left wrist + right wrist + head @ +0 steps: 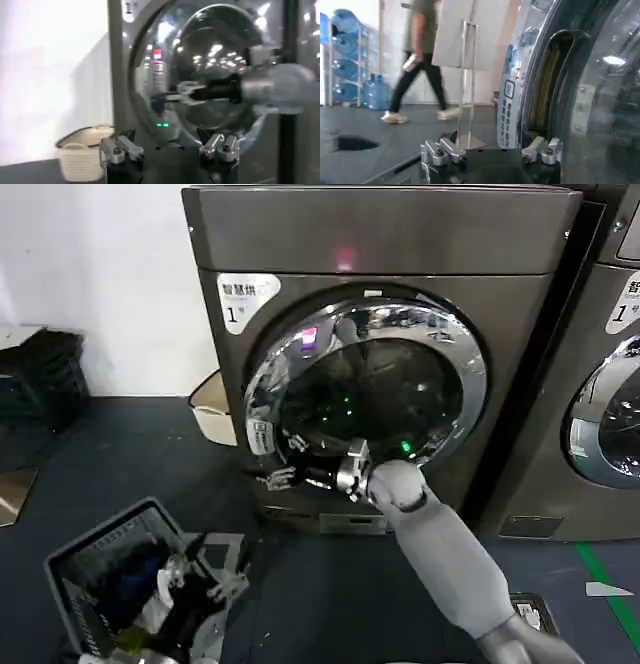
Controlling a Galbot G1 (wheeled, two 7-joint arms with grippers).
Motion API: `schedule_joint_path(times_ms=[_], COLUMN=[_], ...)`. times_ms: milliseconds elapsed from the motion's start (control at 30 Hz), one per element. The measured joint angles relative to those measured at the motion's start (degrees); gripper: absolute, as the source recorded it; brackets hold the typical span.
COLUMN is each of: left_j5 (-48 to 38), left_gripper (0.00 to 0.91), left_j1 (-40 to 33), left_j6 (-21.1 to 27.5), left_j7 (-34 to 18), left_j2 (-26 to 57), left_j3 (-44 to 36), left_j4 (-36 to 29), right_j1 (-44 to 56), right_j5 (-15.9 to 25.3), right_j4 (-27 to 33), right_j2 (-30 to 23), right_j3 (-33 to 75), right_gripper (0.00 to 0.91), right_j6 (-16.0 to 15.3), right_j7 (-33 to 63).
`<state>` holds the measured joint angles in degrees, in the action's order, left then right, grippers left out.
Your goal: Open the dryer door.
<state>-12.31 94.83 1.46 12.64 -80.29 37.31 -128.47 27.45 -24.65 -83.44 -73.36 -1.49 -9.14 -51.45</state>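
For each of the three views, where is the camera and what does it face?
Head: high, looking down at the dryer; right arm reaches the dryer door, right gripper at its lower rim.
Left wrist: low, facing the door; left gripper open, right gripper beyond.
Right wrist: beside the door; open right gripper.
All share the door.

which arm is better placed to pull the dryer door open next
The right arm, probably. Its pincer is open at the lower left edge of the dryer door, next to the chrome ring and handle recess. The left pincer hangs low near the floor beside a basket, well away from the door.
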Motion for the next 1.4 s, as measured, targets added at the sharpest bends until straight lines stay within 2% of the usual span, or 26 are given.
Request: schedule_joint_path(times_ms=[133, 367, 633, 867, 1100, 1400], left_j5=[-4.9, -8.8, -17.3, -25.2, -30.1, -33.6], left_gripper=[0.907, 0.907, 0.907, 0.907, 0.907, 0.907], left_j1=[-2.6, -6.7, -12.5, -18.2, -25.1, -35.4], left_j6=[0.3, -1.7, -2.4, -1.6, -3.3, -5.0], left_j7=[2.0, 1.3, -1.8, -1.6, 3.8, 5.9], left_j2=[2.0, 7.2, 13.7, 19.5, 24.9, 29.1], left_j3=[1.3, 2.5, 0.8, -1.8, -7.8, -21.7], left_j4=[2.1, 7.2, 11.9, 15.8, 20.2, 25.5], right_j1=[3.0, 8.7, 17.4, 24.3, 29.9, 35.0], right_j5=[-0.4, -1.5, -2.9, -4.2, -6.4, -7.1], right_j4=[-4.4, -10.3, -17.0, -21.6, -22.2, -17.6], right_j2=[3.7, 9.1, 13.5, 17.5, 20.2, 20.0], right_j3=[1.3, 5.1, 11.4, 17.6, 24.3, 36.0], right_gripper=[0.907, 0.907, 0.907, 0.907, 0.907, 0.907], right_j6=[-0.1, -0.1, 2.0, 3.7, 4.7, 6.5], right_j7=[-4.7, -10.6, -16.1, -22.5, -28.1, -31.8])
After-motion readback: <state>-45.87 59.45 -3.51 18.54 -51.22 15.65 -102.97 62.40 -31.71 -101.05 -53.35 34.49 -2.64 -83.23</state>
